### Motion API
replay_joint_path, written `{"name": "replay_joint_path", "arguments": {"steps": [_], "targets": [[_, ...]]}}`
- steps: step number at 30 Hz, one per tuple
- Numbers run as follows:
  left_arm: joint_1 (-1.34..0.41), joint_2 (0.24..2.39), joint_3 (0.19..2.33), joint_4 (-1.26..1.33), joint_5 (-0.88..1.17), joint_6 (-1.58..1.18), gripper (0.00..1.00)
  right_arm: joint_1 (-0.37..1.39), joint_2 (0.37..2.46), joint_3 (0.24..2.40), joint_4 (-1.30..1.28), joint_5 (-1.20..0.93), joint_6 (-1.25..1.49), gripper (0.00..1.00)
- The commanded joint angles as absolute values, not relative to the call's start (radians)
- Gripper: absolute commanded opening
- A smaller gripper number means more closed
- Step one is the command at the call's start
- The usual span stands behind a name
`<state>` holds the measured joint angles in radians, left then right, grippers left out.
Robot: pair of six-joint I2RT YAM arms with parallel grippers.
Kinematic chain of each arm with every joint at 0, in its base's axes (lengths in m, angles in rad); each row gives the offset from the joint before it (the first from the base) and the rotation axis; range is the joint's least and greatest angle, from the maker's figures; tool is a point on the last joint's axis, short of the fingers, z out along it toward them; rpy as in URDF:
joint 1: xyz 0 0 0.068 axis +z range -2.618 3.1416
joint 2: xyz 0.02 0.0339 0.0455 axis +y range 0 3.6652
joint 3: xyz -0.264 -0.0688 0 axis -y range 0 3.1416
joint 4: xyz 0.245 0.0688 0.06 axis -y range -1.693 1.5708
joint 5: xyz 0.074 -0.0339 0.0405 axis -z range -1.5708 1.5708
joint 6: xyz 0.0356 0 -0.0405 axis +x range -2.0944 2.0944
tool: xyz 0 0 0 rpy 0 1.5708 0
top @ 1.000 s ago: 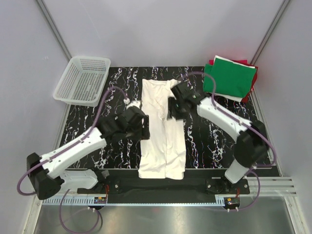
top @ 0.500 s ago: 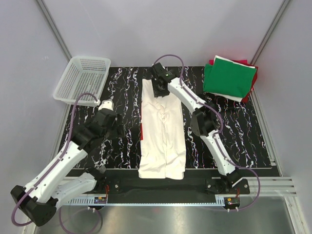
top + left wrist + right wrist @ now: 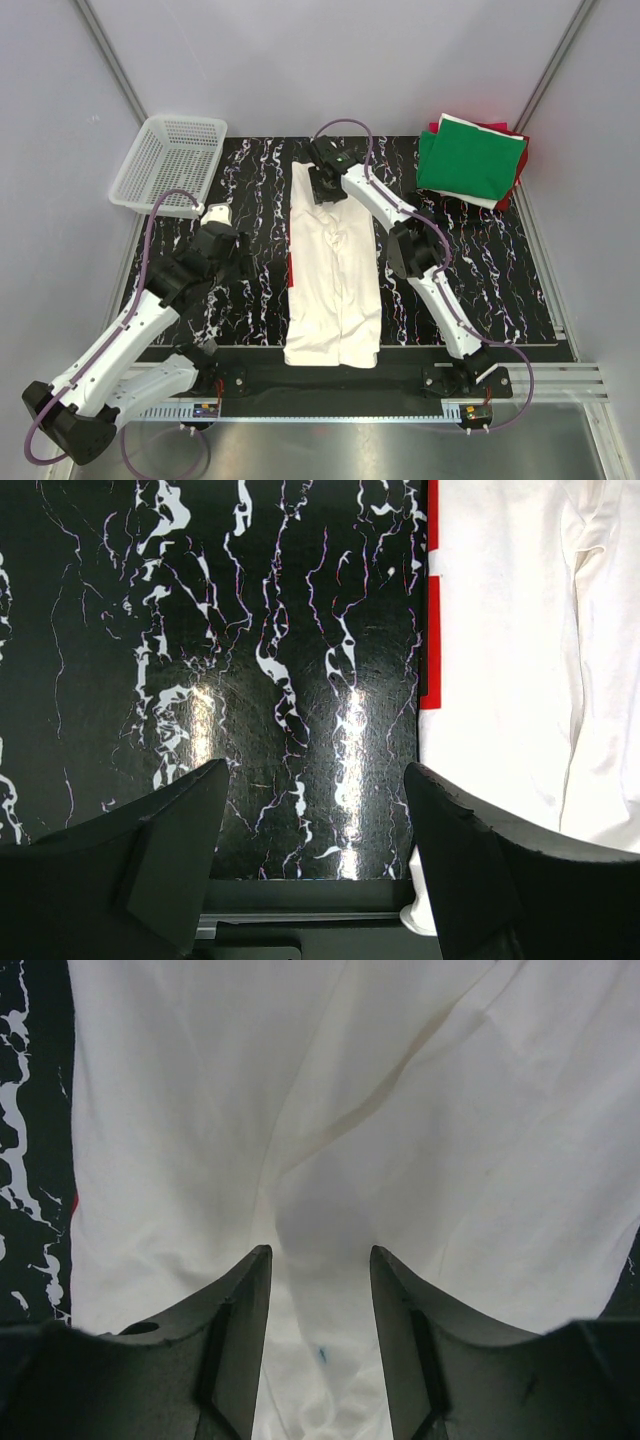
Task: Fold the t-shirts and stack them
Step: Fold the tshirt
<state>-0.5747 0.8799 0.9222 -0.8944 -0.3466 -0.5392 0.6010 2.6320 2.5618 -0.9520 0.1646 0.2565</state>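
A cream-white t-shirt [image 3: 333,275] lies folded into a long narrow strip down the middle of the table. A red print edge [image 3: 290,270] peeks out at its left side. My right gripper [image 3: 326,188] is open over the shirt's far end. In the right wrist view the gripper [image 3: 318,1290] has a ridge of white fabric [image 3: 320,1160] between its fingers. My left gripper [image 3: 232,262] is open and empty over bare table left of the shirt. The left wrist view shows the gripper [image 3: 315,810], the shirt [image 3: 520,630] and the red strip [image 3: 431,640].
A stack of folded shirts, green on top [image 3: 470,155] with red [image 3: 520,165] and white beneath, sits at the back right corner. A white mesh basket [image 3: 170,165] stands at the back left. The table is black marble-patterned [image 3: 440,270].
The left arm has pulled back from the shirt's left side to bare table. The right arm has swung from the shirt's middle to its far end. Red print edge now shows.
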Motion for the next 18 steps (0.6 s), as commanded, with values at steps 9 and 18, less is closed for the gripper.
{"name": "replay_joint_path", "arguments": {"steps": [9, 18], "targets": [[-0.571, 0.876, 0.917, -0.856, -0.380, -0.529, 0.77, 0.600, 2.678, 2.608, -0.910, 0.153, 0.239, 0.52], [-0.569, 0.880, 0.916, -0.856, -0.380, -0.529, 0.77, 0.604, 2.698, 2.614, -0.897, 0.173, 0.221, 0.37]]}}
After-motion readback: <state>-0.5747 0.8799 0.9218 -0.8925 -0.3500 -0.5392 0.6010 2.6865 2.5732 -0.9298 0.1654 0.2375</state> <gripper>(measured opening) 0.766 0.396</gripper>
